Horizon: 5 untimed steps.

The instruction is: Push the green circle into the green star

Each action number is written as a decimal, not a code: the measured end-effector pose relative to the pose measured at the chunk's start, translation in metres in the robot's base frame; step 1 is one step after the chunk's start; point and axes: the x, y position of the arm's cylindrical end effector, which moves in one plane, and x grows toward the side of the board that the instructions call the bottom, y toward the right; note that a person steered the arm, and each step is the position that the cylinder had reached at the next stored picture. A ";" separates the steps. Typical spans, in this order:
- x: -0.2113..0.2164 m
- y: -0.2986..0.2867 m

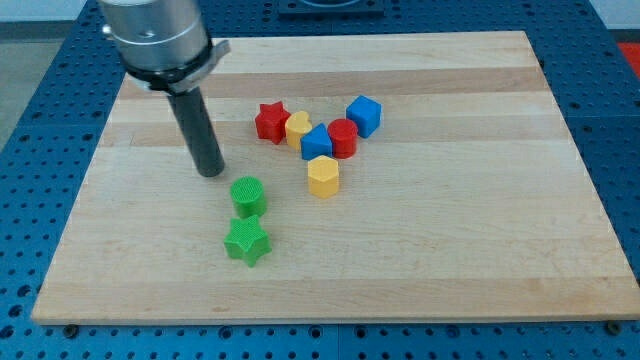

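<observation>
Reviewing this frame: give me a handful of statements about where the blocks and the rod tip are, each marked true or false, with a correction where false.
1. The green circle lies toward the view's top from the green star. True.
2. My tip rests on top of the green star. False: it sits on the board up and to the view's left of the green circle, apart from both green blocks.
3. The yellow hexagon sits below the clustered red and blue blocks. True.
4. The blue cube is at the view's left end of the cluster. False: it is at the right end; the red star is at the left end.
5. The green blocks lie to the view's right of the yellow hexagon. False: they lie to its left.
</observation>
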 end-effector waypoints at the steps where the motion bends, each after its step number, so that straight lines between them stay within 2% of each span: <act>1: 0.025 0.033; 2: 0.062 0.037; 4: 0.044 0.046; 5: 0.044 0.100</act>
